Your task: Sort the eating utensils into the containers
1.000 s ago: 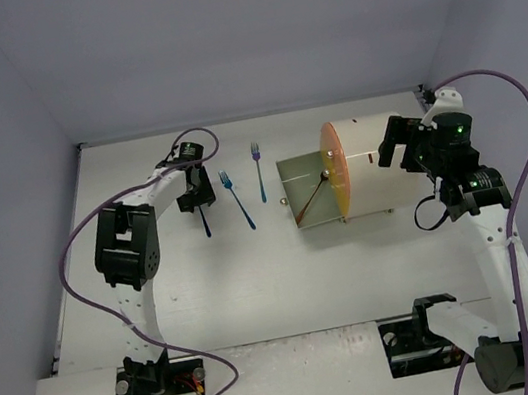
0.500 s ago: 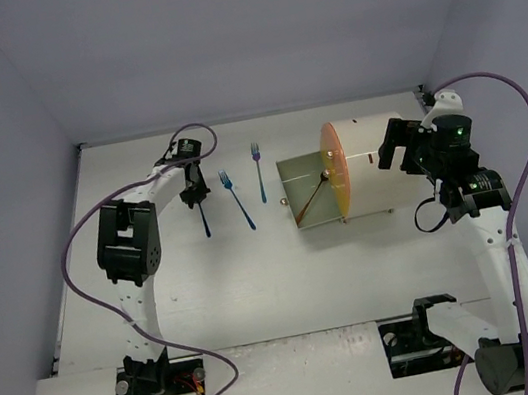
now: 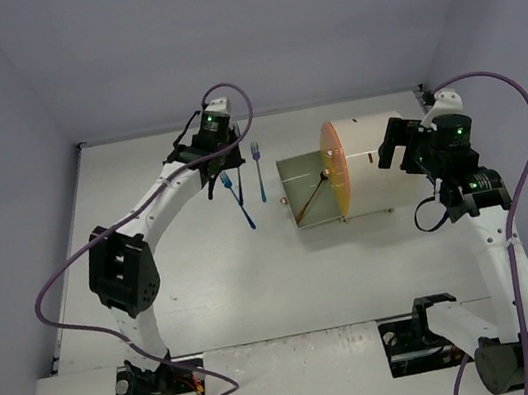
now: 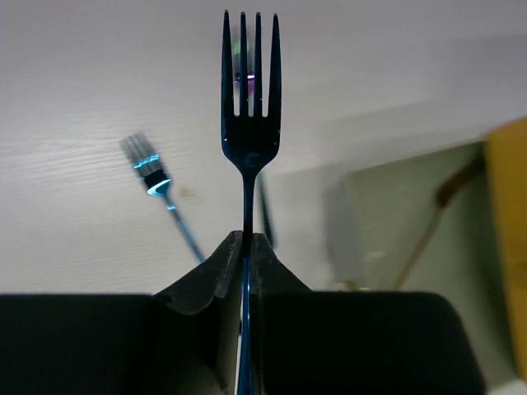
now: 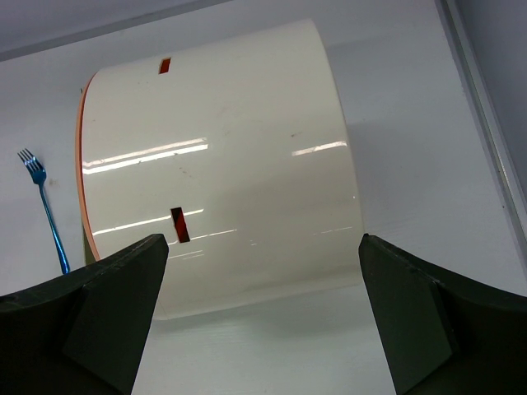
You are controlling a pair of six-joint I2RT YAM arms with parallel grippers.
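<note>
Fork (image 4: 249, 123) handle pinched tight in left gripper (image 4: 245, 240) (tines jutting beyond fingertips); right gripper (image 5: 262, 247) gapes wide.

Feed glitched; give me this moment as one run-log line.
left gripper: shut on blue fork | right gripper: open, beside cabinet | drawer: open, gold utensil inside | on table: left fork, right fork

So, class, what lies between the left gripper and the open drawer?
A slanted blue fork and a straighter fork lie flat there, seen in the top view.

Dark blue fork (image 4: 249, 140), white cabinet (image 5: 239, 164), orange front (image 3: 337, 160)
</note>
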